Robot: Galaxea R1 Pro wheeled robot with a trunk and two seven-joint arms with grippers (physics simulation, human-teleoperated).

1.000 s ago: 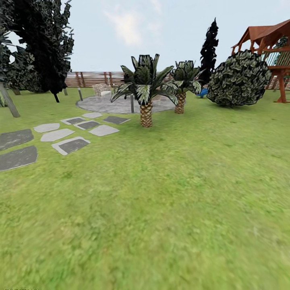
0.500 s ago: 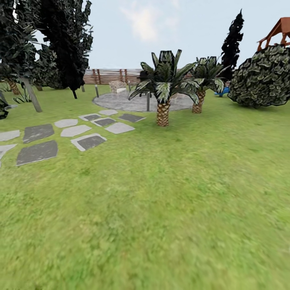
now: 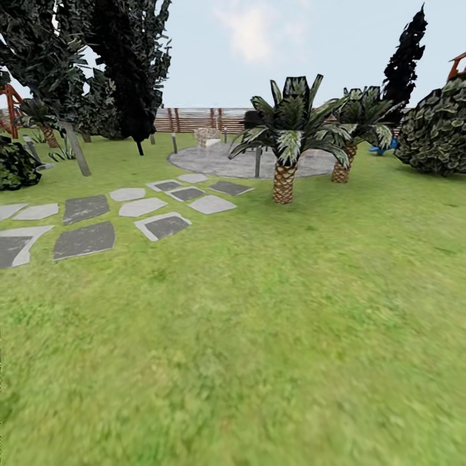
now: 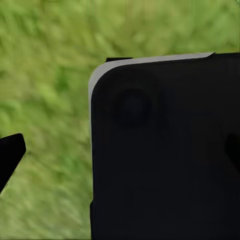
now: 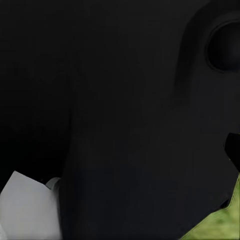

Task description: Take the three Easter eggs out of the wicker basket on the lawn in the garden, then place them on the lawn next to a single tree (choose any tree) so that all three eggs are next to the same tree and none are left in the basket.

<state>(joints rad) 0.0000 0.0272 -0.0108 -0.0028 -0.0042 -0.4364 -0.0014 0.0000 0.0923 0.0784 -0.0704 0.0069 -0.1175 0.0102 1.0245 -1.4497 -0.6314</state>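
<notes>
Grass of the lawn (image 3: 259, 336) filled the lower frame, stepping stones (image 3: 97, 223) at left, palm (image 3: 285, 149) upper centre; no basket or eggs showed, and jaw states could not be told.

Open lawn (image 3: 272, 336) lying clear ahead, palms (image 3: 285, 139) standing beyond, stepping stones (image 3: 123, 217) lying flat at left, bush (image 3: 437, 133) blocking far right.

stepping stones (image 3: 97, 217) (grey, flat) | round patio (image 3: 249, 162) | slat fence (image 3: 194, 120) | palms (image 3: 285, 139) | hazy sky
</notes>
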